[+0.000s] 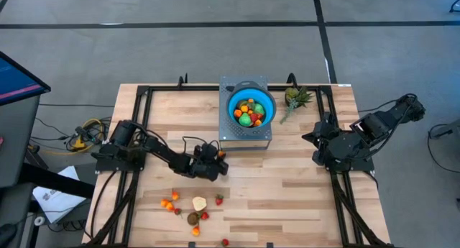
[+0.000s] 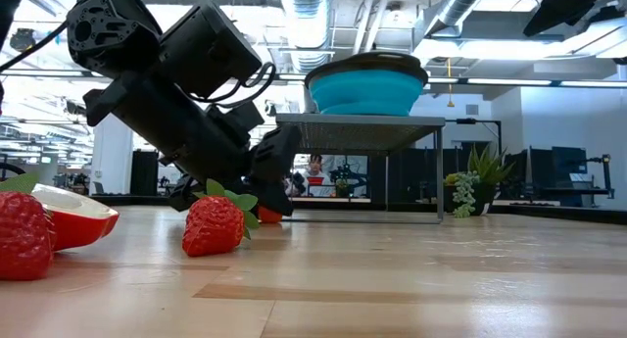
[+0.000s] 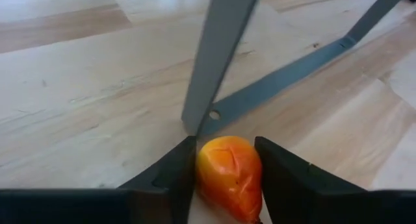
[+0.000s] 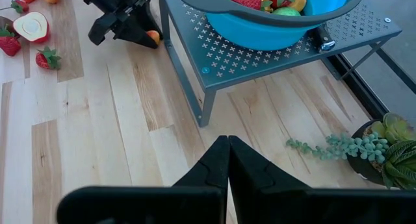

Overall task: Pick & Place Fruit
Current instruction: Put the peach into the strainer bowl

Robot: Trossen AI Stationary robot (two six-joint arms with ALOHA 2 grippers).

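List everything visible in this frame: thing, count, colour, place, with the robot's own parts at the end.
Blue bowl: one, on the grey mesh stand at the table's far middle.
Fruit in bowl: several, red, orange, green.
Orange fruit: one, between the left gripper's fingers, by the stand's leg.
Loose fruit: about ten, red, orange, pale, brown, on the table's near left.
Potted plant: one, green, right of the stand.
Wooden table: one, light wood.
Left gripper: low at the orange fruit, fingers either side of it.
Right gripper: shut, empty, waiting at the right.
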